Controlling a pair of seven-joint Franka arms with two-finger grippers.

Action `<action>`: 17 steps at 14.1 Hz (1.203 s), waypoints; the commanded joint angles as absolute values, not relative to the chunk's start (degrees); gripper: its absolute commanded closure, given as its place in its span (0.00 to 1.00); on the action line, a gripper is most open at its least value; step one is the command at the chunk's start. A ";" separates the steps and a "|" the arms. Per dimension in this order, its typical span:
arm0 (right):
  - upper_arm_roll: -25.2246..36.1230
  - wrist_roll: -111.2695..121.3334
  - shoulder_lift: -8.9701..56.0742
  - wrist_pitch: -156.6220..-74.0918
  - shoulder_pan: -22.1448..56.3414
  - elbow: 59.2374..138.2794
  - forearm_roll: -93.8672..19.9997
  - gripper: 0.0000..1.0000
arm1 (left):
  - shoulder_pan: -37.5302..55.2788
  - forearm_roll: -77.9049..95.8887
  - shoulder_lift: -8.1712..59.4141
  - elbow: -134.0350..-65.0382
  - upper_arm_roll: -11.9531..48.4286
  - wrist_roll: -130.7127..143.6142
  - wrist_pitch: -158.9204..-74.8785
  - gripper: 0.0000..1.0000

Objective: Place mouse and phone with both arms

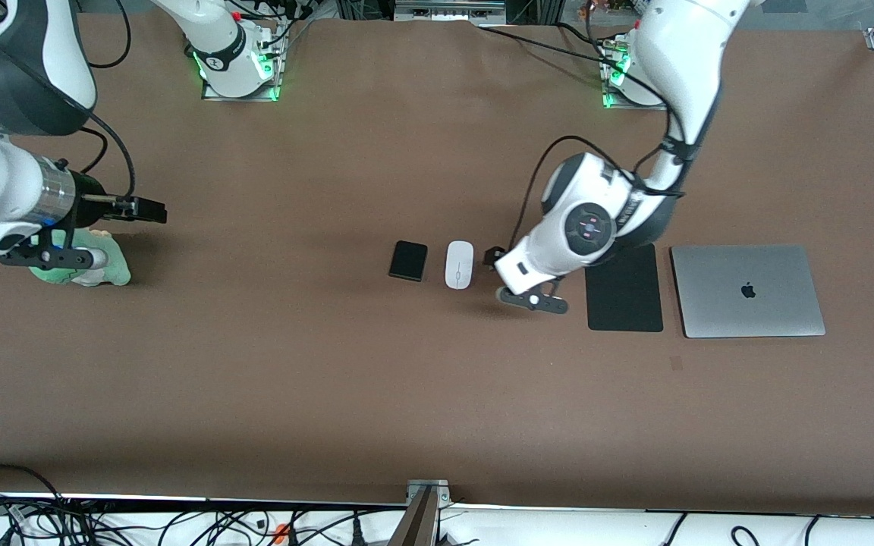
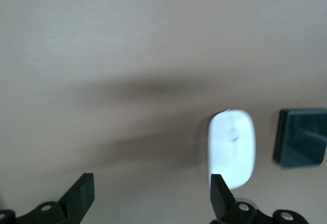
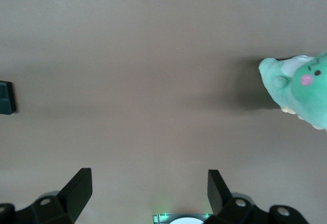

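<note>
Your left gripper [image 1: 495,256] hangs low over the brown table [image 1: 331,379] with its fingers spread wide and holding nothing; one fingertip [image 2: 220,193] sits just at the rim of the small white glossy oval mouse [image 1: 458,264], while the other finger stands well clear over bare table, so the mouse is beside the gap, not yet inside it; you'd want to shift across until it lies between the pads before you close, I'd say.

The small black matte rounded-corner phone [image 1: 408,260] lies flat just beside the mouse, on the side away from your left fingers; the two are close but apart.

Your right gripper [image 1: 150,210] waits over the right arm's end of the table, fingers released and empty in its wrist view; the phone shows only as a dark edge [image 3: 6,97] well away from those fingers, and a green plush toy [image 1: 92,262] sits close by under that wrist.

The large flat black rectangular pad [image 1: 624,288] and the closed silver laptop [image 1: 746,290] lie side by side toward the left arm's end, the pad nearer your left fingers; nothing rests on either.

So by my reading you're at the start: neither item is grasped, neither is placed; the mouse pick is just lining up, the phone pick is not yet begun, and both placements are left.
</note>
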State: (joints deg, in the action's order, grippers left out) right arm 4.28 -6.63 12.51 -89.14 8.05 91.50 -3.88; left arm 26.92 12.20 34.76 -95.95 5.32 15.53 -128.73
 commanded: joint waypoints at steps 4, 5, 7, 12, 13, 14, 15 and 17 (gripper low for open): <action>4.39 -7.82 15.73 -92.54 10.10 90.44 -5.98 0.00 | 35.06 11.79 42.36 -89.30 3.52 25.04 -133.86 0.00; 4.39 -9.56 16.17 -93.16 10.54 90.44 -5.98 0.00 | 35.76 9.43 42.89 -89.21 3.52 26.09 -133.86 0.00; 4.39 -12.73 17.31 -95.09 12.21 90.44 -5.98 0.00 | 36.65 5.81 44.03 -89.03 3.52 30.65 -133.95 0.00; 4.39 -20.20 18.81 -97.47 15.37 90.44 -5.98 0.00 | 38.50 2.90 45.17 -89.21 3.43 33.05 -136.58 0.00; 4.39 -21.61 19.33 -98.34 15.99 90.44 -5.98 0.00 | 38.58 2.90 45.35 -89.21 3.43 33.05 -136.58 0.00; 4.39 -23.62 19.68 -99.13 16.87 90.53 -6.06 0.00 | 38.58 2.73 45.70 -89.30 3.34 33.05 -136.67 0.00; 4.39 -26.08 20.30 -100.10 17.75 90.53 -6.06 0.00 | 38.67 2.03 45.88 -89.30 3.43 33.13 -136.67 0.00; 4.39 -30.56 21.09 -102.47 19.85 90.62 -6.06 0.00 | 38.67 0.45 46.41 -89.30 3.43 33.31 -136.67 0.00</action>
State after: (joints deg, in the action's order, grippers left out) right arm 4.06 -26.39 19.93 -100.95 17.87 91.46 -5.36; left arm 37.83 2.78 45.07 -91.01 4.11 31.93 -136.67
